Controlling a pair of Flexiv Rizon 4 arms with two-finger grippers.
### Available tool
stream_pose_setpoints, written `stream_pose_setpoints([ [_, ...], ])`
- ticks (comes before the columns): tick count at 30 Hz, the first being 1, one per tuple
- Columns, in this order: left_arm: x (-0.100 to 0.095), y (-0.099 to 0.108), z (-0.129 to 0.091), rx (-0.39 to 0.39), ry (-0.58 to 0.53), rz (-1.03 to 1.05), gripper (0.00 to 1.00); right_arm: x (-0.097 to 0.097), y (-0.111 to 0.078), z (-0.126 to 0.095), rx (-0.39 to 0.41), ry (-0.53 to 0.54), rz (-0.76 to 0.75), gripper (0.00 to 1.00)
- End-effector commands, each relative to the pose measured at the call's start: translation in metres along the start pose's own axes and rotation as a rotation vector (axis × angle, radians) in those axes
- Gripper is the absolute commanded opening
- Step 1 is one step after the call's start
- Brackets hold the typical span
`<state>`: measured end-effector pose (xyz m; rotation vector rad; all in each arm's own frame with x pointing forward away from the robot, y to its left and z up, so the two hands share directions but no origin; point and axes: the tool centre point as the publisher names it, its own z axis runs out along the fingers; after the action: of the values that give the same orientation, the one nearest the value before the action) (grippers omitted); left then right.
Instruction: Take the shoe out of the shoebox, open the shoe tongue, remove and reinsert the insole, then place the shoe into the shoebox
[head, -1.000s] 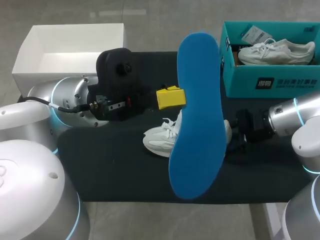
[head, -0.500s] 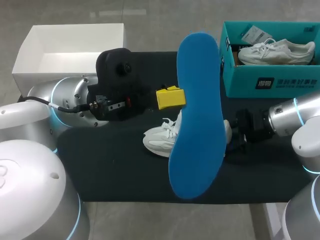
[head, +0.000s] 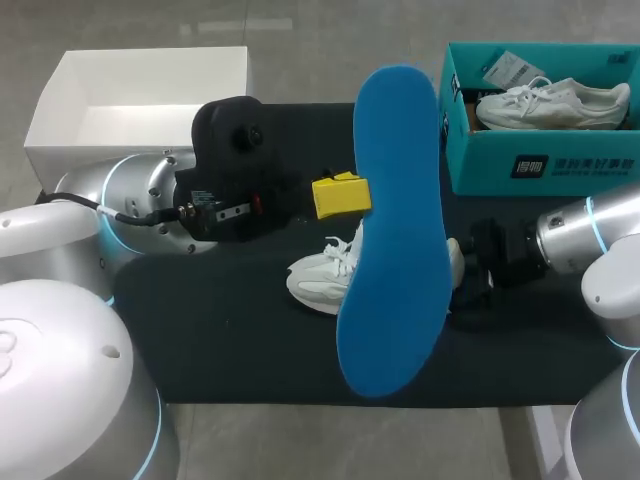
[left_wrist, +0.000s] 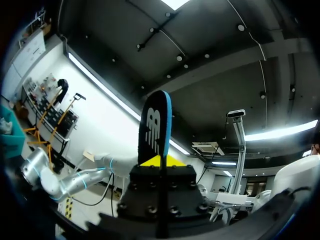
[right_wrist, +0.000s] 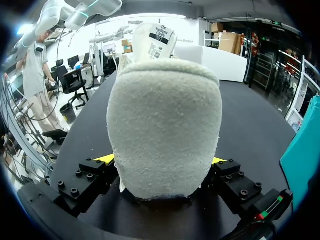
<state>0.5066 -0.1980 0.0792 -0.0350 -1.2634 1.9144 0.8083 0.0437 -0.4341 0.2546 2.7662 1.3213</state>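
Observation:
A large blue insole (head: 395, 230) is held up high over the table, my left gripper (head: 342, 195) shut on its edge. In the left wrist view the insole (left_wrist: 155, 125) rises edge-on from between the yellow tips of the left gripper (left_wrist: 160, 161). A white shoe (head: 320, 275) lies on the black mat (head: 230, 330), mostly hidden behind the insole. My right gripper (head: 480, 265) is at its heel. In the right wrist view the fuzzy heel (right_wrist: 165, 125) fills the space between the open fingers of the right gripper (right_wrist: 162, 160).
A teal shoebox (head: 540, 165) stands at the back right with a second white shoe (head: 555, 105) and a paper tag inside. A white open box (head: 60, 110) stands at the back left. Bare mat lies in front of the shoe.
My right gripper's fingers have spread slightly at the shoe's heel. The left arm and the insole have not moved.

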Motion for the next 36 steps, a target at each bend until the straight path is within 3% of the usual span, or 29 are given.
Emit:
stream_pose_setpoints([
  [1, 0.003, 0.001, 0.015, 0.012, -0.054, 0.001, 0.00, 0.005, 0.013, -0.013, 0.075, -0.001, 0.006, 1.00],
  [8, 0.003, 0.001, 0.015, 0.012, -0.054, 0.001, 0.00, 0.006, 0.027, -0.041, 0.194, 0.002, 0.011, 1.00],
  [19, 0.003, 0.001, 0.015, 0.012, -0.054, 0.001, 0.00, 0.002, 0.064, -0.081, 0.513, 0.029, 0.036, 1.00],
  [29, 0.003, 0.001, 0.015, 0.012, -0.054, 0.001, 0.00, 0.003, 0.085, -0.091, 0.795, -0.045, 0.030, 1.00],
  [36, 0.003, 0.001, 0.015, 0.012, -0.054, 0.001, 0.00, -0.002, 0.089, -0.091, 0.902, -0.046, 0.021, 1.00],
])
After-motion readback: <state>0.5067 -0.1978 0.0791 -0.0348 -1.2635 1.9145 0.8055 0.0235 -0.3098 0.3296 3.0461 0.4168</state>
